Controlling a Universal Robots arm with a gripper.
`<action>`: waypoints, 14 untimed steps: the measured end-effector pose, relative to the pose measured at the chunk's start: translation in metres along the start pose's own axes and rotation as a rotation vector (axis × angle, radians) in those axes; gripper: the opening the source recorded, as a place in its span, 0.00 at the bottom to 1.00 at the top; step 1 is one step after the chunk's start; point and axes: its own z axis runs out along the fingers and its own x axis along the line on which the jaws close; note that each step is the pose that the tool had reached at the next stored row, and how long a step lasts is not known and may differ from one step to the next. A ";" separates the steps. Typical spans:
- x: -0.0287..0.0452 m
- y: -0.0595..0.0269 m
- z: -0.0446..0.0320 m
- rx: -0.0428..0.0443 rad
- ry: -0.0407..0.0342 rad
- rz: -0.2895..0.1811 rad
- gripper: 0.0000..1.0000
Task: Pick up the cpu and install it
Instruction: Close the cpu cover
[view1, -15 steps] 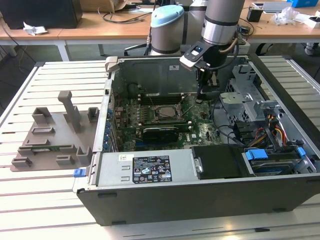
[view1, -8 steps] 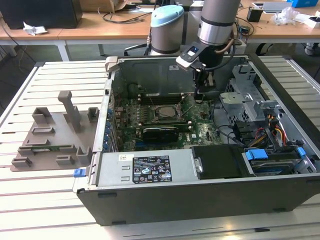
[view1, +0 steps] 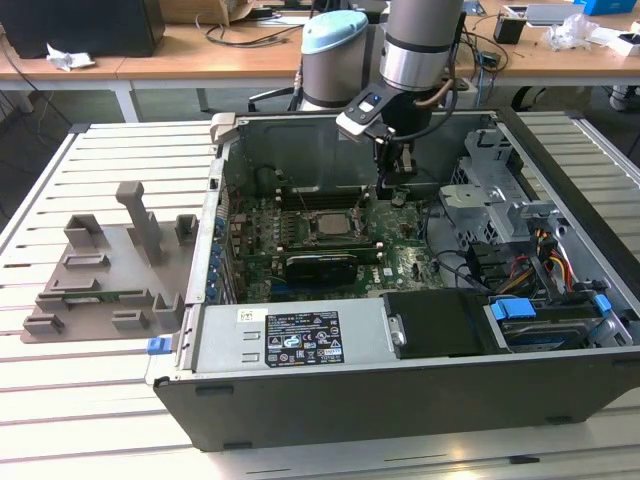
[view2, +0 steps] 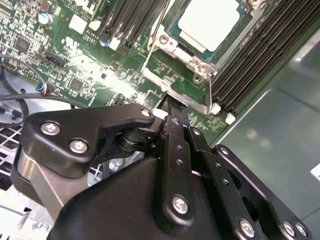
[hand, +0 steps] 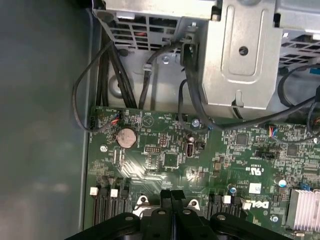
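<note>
Cpu (view2: 212, 25): one, sat in the socket (view2: 172, 47).
I saw one gripper (hand: 171, 194) clenched, fingers (hand: 164, 200) together, near that socket; one printed label (view1: 303, 337) on the case (view1: 400, 400), one coin cell (hand: 126, 136) on the motherboard (hand: 165, 160).

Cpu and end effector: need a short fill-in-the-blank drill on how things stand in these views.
1. The cpu sits in the ___ on the green motherboard.
2. The end effector is over the motherboard with its fingers ___ and nothing between them.
3. In the exterior view, the grey fixture tray lies outside the computer case, to the exterior view's ___.
Missing words: socket; shut; left.
</note>
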 end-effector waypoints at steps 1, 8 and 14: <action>0.0002 -0.0010 0.0000 0.0000 -0.0001 0.000 0.11; 0.0015 -0.0100 0.0006 0.0000 -0.0001 0.000 0.11; 0.0025 -0.0184 0.0013 -0.0001 0.0001 0.000 0.11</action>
